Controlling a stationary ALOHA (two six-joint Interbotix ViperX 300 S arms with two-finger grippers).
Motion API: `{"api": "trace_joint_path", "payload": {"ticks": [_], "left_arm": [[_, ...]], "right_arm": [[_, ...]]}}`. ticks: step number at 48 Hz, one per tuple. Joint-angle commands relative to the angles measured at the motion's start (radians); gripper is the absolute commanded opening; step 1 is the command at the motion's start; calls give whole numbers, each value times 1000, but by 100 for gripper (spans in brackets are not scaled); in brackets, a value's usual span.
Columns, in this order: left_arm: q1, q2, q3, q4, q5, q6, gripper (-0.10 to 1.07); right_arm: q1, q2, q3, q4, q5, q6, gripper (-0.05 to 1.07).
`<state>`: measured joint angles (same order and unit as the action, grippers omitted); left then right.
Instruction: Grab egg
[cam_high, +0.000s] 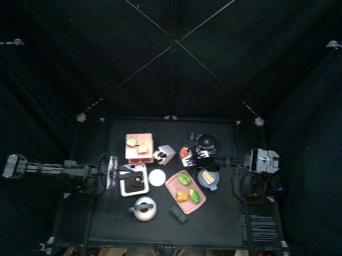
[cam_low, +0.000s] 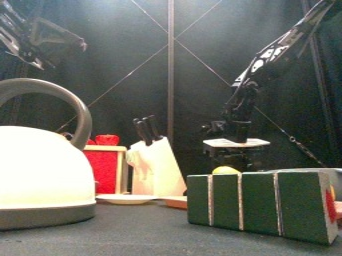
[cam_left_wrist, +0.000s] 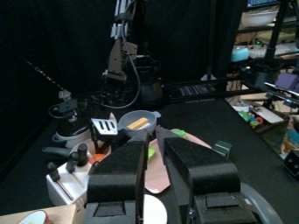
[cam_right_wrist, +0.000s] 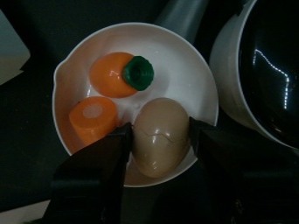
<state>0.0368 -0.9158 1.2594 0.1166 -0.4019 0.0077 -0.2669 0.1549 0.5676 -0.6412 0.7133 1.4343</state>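
A beige egg (cam_right_wrist: 163, 133) lies in a white bowl (cam_right_wrist: 87, 48) beside two orange pieces, one with a green top (cam_right_wrist: 126, 73). In the right wrist view my right gripper (cam_right_wrist: 163, 162) has its jaws pressed on both sides of the egg, which still rests in the bowl. In the top view the right gripper (cam_high: 211, 178) is over the bowl at the table's right. In the front view the egg is hidden and the right arm (cam_low: 241, 110) hangs down behind. My left gripper (cam_left_wrist: 153, 166) is open and empty, resting at the table's left (cam_high: 123, 172).
A white pot with a shiny black lid (cam_right_wrist: 263, 70) stands right next to the bowl. A white kettle (cam_low: 40, 160) fills the front left, with a red toaster (cam_low: 104, 168) and a knife block (cam_low: 154, 160) behind, and green blocks (cam_low: 261, 200) at the front right. A plate of vegetables (cam_high: 190, 198) lies near the front.
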Motion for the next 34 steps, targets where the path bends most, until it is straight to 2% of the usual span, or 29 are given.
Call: {"api": "trace_joint_path", "payload": {"ticks": [1, 15, 34], "left_arm": [[2, 2, -14, 3, -8, 2, 60], [2, 2, -12, 3, -8, 2, 60], [14, 2, -15, 3, -8, 5, 60]], "right_arm": [[5, -43, -34, -8, 3, -2, 67], [28, -103, -54, -31, 3, -2, 67], [28, -106, -55, -37, 3, -2, 66]]}}
